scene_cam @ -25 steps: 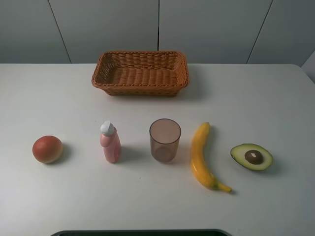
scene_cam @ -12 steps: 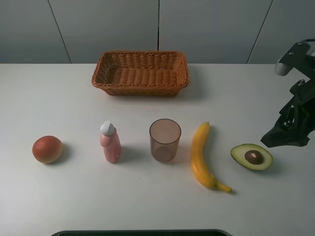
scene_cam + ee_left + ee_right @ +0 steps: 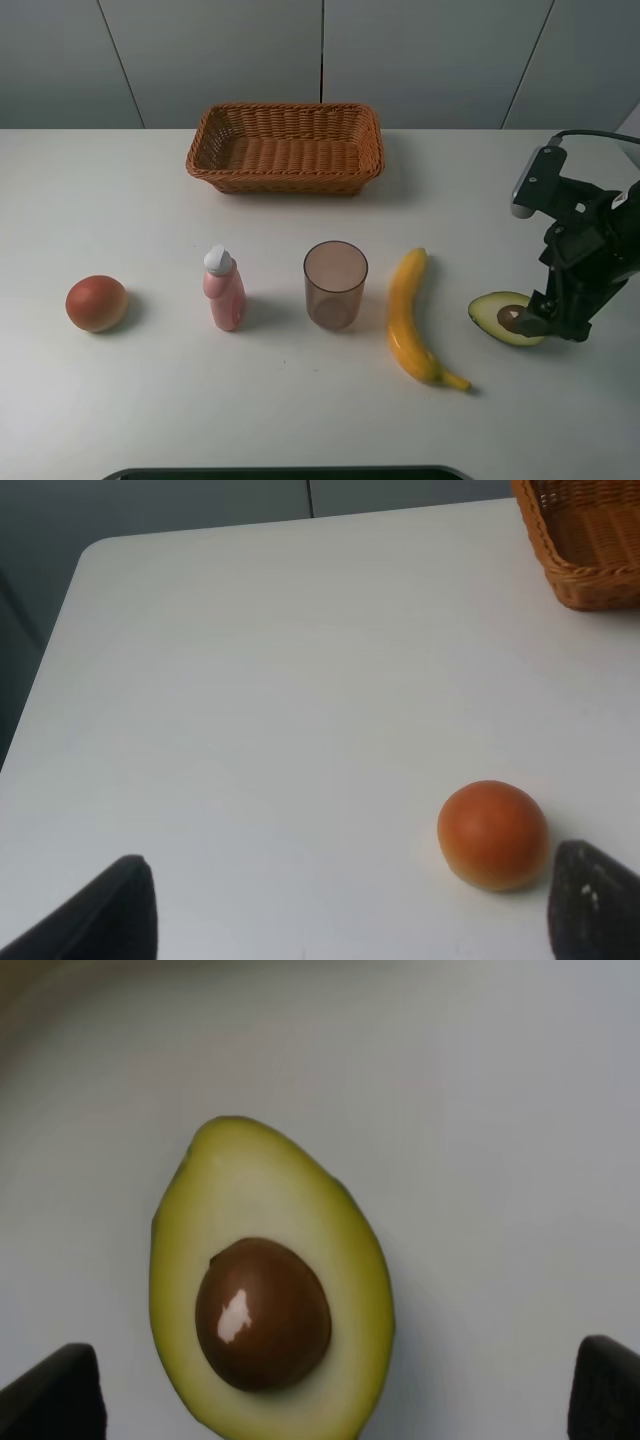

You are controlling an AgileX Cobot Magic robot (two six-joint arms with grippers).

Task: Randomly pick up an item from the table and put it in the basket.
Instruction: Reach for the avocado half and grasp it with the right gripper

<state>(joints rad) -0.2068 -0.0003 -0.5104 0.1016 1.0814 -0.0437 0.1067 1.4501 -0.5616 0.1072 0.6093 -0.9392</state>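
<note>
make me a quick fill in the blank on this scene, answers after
1. The right gripper hangs open over the halved avocado, whose brown ____ faces up.
2. In the exterior view, the reddish-orange fruit lies at the row's ____ end.
3. Besides the wicker basket, ____ items rest on the table.
4. The cup stands between the pink bottle and the yellow ____.
Answers: pit; left; five; banana

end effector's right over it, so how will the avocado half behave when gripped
The avocado half lies cut face up on rounded skin, so a push may rock it. Its pale flesh looks soft, likely denting under hard squeezing. The glossy pit might slip out if tilted.
</note>
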